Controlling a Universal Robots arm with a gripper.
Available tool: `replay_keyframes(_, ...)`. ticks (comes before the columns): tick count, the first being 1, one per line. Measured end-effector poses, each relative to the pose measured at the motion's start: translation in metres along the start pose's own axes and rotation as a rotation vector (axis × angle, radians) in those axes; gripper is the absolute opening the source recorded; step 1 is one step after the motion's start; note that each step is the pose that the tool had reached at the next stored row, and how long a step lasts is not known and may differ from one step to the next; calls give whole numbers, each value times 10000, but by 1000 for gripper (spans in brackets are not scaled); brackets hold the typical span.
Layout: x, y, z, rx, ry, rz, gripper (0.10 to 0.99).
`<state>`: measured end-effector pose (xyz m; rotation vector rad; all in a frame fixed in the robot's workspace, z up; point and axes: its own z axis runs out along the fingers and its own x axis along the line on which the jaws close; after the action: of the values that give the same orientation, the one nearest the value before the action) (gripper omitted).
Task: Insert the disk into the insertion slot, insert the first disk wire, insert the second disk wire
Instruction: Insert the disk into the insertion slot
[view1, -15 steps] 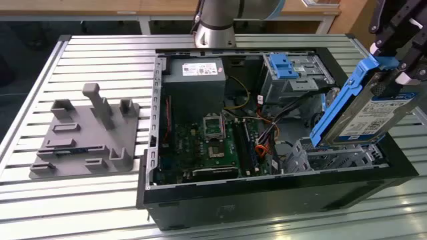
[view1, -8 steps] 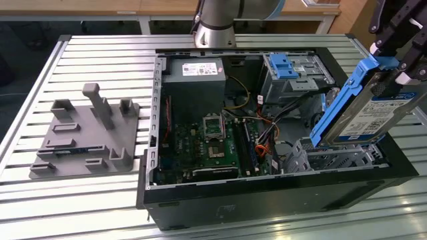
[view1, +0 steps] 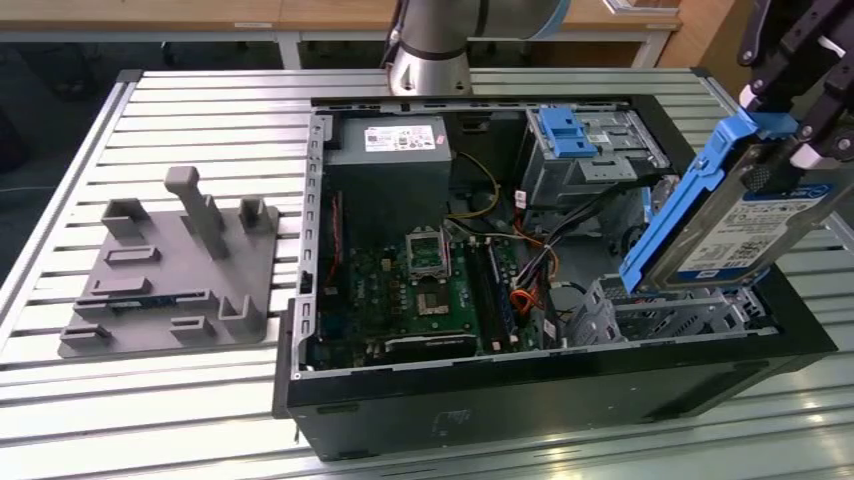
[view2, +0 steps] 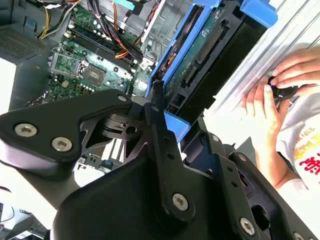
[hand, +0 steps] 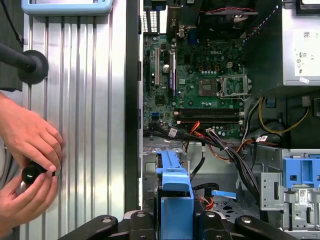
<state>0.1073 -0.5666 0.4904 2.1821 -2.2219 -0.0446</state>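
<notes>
The disk (view1: 734, 230), silver with a white-and-blue label in a bright blue carrier, hangs tilted at the exterior view's right. My gripper (view1: 771, 128) is shut on the handle tab at its upper end. The disk's lower end sits just above the insertion slot (view1: 667, 312), a low perforated silver cage in the open computer case's near right corner. In the second wrist view the disk (view2: 200, 60) runs away from the gripper (view2: 167, 117) toward the case. In the first wrist view the blue carrier (hand: 175, 192) stands between the black fingers (hand: 145, 222). Orange and black wires (view1: 527, 272) lie loose beside the slot.
A taller grey cage with a blue latch (view1: 587, 140) stands at the case's far right. The green motherboard (view1: 427, 290) and power supply (view1: 394, 150) fill the middle and back. A grey fixture (view1: 174, 270) lies on the slatted table. A person's hands (hand: 30, 155) hold a black knob beside the case.
</notes>
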Motion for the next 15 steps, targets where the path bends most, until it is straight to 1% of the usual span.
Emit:
replay_keyframes(2,3,0,0,-1,-79,-3,365)
replay_keyframes(3,5,0,-1,-3,-138,-5,365)
replay_keyframes(5,11,0,0,-6,-298,-12,365)
replay_keyframes(9,26,0,0,-12,-698,-27,365)
replay_keyframes(10,30,-1,0,-14,-786,-31,365)
replay_keyframes(11,33,-1,1,-15,-827,-33,365)
replay_keyframes(15,34,-1,0,-15,-831,-32,365)
